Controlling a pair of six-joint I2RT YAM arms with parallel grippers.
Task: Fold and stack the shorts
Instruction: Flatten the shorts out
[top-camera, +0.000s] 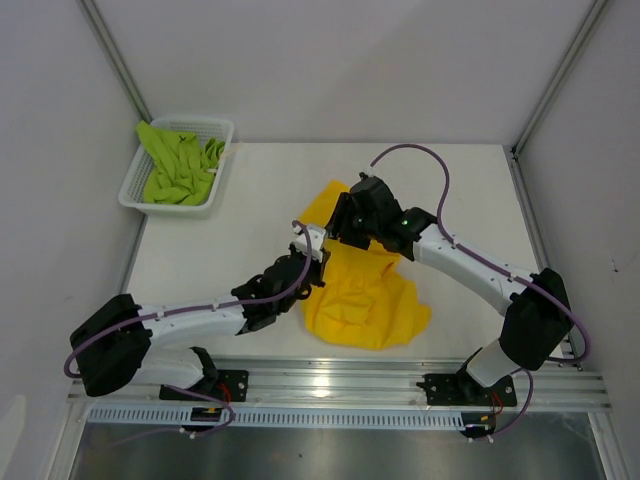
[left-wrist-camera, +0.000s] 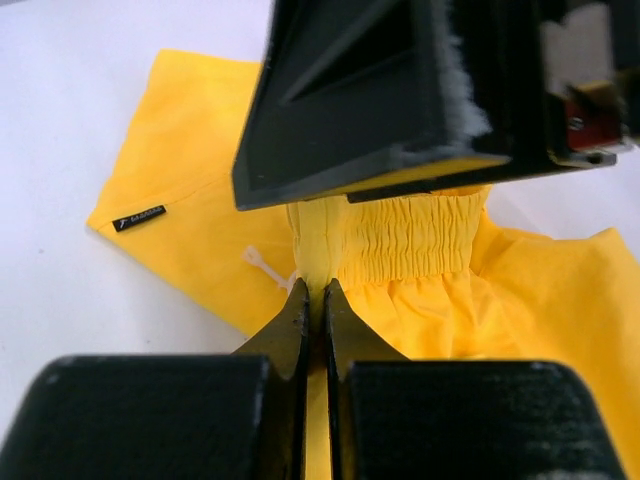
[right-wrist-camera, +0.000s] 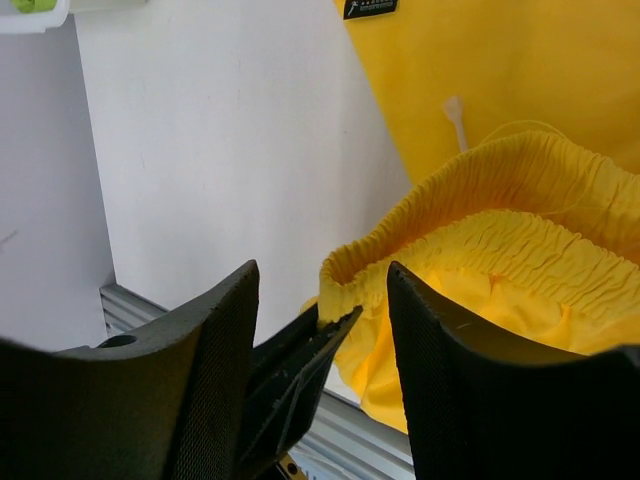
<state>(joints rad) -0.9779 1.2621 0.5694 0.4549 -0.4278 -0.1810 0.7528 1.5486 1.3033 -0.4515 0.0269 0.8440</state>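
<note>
Lying crumpled at the middle of the table (top-camera: 250, 190), the yellow shorts (top-camera: 365, 295) look light and limp, likely to sag wherever unsupported; the elastic waistband (left-wrist-camera: 415, 235) is the firmest hold. The left tool (left-wrist-camera: 313, 290), reaching in low from lower left, is pressed together on that waistband's edge. The right tool (right-wrist-camera: 322, 270), angled down from the right, stands spread astride it, not gripping. The green shorts (top-camera: 180, 165) sit in the basket (top-camera: 215, 128), upper left.
</note>
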